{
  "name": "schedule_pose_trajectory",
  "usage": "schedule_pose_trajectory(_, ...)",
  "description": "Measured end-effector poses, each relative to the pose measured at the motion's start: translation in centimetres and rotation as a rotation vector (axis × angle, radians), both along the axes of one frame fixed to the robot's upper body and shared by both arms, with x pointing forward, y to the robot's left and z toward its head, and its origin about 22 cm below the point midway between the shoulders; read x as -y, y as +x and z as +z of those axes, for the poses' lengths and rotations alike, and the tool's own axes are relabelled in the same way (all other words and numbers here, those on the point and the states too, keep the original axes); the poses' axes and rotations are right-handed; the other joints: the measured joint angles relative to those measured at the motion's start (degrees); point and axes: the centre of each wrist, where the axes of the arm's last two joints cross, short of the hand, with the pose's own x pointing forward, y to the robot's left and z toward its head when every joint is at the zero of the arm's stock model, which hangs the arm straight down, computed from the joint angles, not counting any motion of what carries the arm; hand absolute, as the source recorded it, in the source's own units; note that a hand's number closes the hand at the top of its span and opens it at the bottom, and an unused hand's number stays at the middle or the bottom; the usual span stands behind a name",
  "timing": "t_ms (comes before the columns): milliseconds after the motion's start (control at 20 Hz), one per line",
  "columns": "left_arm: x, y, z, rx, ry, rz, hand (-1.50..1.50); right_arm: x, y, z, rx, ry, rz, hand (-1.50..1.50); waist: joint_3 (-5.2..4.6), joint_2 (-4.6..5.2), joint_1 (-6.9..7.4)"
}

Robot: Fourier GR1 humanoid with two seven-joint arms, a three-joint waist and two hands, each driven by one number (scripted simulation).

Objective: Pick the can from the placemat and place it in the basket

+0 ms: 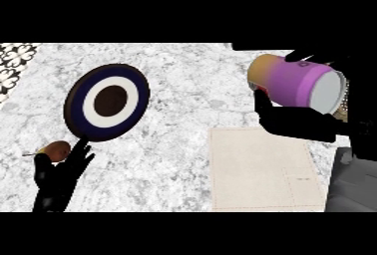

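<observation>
A can [294, 82] with an orange-to-purple side and a grey end hangs tilted in the air at the upper right. My right hand [298, 124] is curled round it, thumb on the near side and fingers over the top. Below it the beige placemat [258, 169] lies flat on the marble counter with nothing on it. To the left sits a round plate [109, 102] with a dark blue rim, a white ring and a brown middle. My left hand [63, 172] rests open at the lower left, fingers up, just below the plate's near rim.
A small brown-orange fruit [56, 148] with a thin stem lies beside my left hand's fingers. Patterned tiles [15, 64] show at the upper left corner. My grey right forearm [353, 187] covers the counter's lower right edge.
</observation>
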Motion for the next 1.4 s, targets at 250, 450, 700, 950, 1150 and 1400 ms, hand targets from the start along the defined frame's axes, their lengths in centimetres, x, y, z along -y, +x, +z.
schedule_pose_trajectory(250,-0.4,0.1,0.1,-0.006,0.008,-0.004,0.0,1.7,0.0,5.4,0.112,0.025,-0.094,1.5,-0.01,0.01,0.03)
schedule_pose_trajectory(450,-0.6,0.3,0.0,-0.003,0.012,-0.001,0.0,4.2,1.0,9.0,0.152,0.048,-0.156,1.5,0.03,0.11,0.13)
schedule_pose_trajectory(700,-0.5,0.3,0.1,0.008,0.008,-0.013,0.0,7.6,2.8,12.3,0.133,0.049,-0.223,1.5,-0.02,0.31,0.51)
schedule_pose_trajectory(950,0.0,0.2,0.2,0.012,-0.001,-0.017,0.0,11.6,4.4,14.1,0.082,0.038,-0.277,1.5,-0.07,0.49,0.76)
schedule_pose_trajectory(1150,-0.1,0.3,0.1,0.02,0.0,-0.017,0.0,13.9,6.0,14.0,0.027,0.014,-0.299,1.5,0.0,0.6,1.07)
schedule_pose_trajectory(1400,-0.2,0.4,-0.1,0.03,0.011,-0.024,0.0,16.5,8.1,12.9,-0.006,0.024,-0.311,1.5,0.01,0.7,1.27)
